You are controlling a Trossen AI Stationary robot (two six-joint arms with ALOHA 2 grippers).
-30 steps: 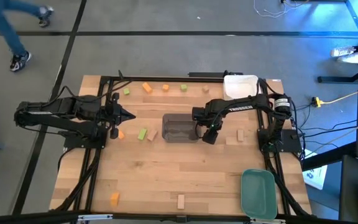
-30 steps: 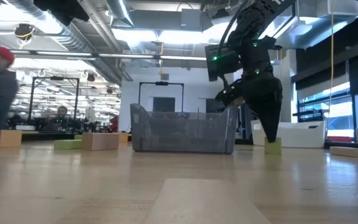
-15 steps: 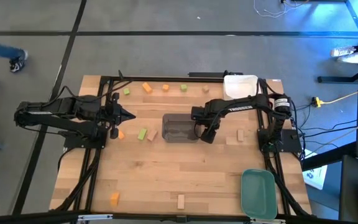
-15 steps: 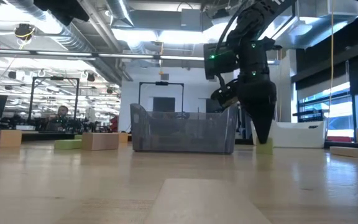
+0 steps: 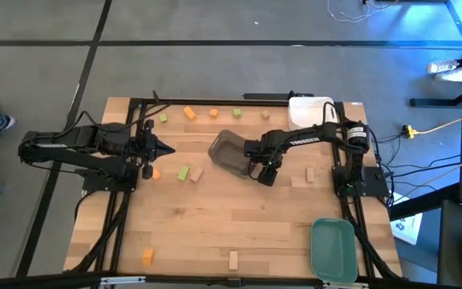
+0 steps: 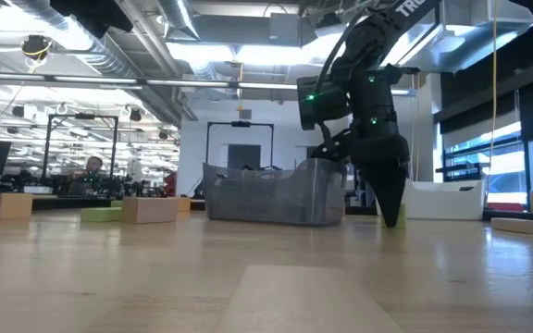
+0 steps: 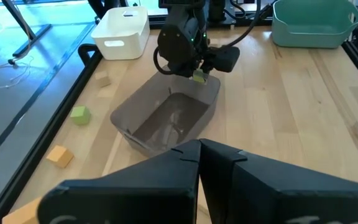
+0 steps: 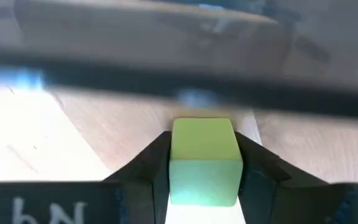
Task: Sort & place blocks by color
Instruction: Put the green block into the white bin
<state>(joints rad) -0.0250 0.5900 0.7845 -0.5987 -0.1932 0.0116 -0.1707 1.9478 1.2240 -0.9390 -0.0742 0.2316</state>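
Observation:
My right gripper point(image 5: 265, 175) points down at the table's middle, shut on a light green block point(image 8: 204, 160), right beside the grey tray point(image 5: 231, 154), which lies askew. My left gripper point(image 5: 169, 149) hovers shut and empty over the table's left part. Loose blocks lie flat on the table. An orange one point(image 5: 189, 113), a tan one point(image 5: 213, 113) and a green one point(image 5: 237, 113) lie along the far edge. A green one point(image 5: 184, 172) and a tan one point(image 5: 196, 174) lie left of the tray. My right gripper pinches the green block's two opposite sides point(image 8: 174, 163) between its two fingers, coming from above and pointing down. The block sits low at the table top point(image 6: 397, 220), beside the grey tray's near right corner point(image 7: 211, 87). I cannot tell whether the gripper also touches the tray.
A white tray point(image 5: 310, 111) stands at the far right and a green tray point(image 5: 332, 249) at the near right. More blocks: tan point(image 5: 310, 173) right of my right gripper, orange point(image 5: 147, 256) and tan point(image 5: 233, 259) near the front edge, orange point(image 5: 156, 172) under the left arm.
My right gripper has sunk a little and gone slightly toward the table's left edge. The grey tray beside it has turned about on the table and slid toward the far left. On the floor beyond the table, a person has walked out to the left.

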